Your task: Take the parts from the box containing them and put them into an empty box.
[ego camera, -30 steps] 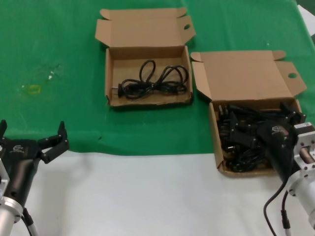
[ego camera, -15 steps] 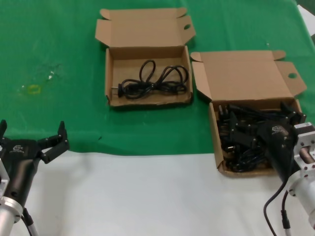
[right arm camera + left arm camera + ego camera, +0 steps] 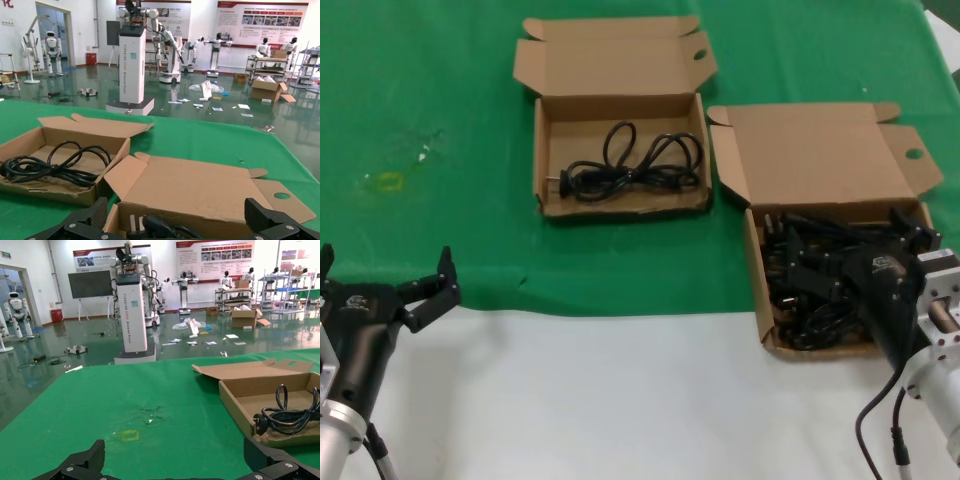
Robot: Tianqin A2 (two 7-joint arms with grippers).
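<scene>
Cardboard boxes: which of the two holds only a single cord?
The short-lidded box farther from the robot holds one looped black cord. The tall-lidded box, under the right gripper, is piled with cords.

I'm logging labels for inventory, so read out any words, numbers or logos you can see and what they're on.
Nothing reads clearly.
Vertical lettering on white pillar: blurred.
Wall posters: too small.
Logos on left hand and right hand: too small.
</scene>
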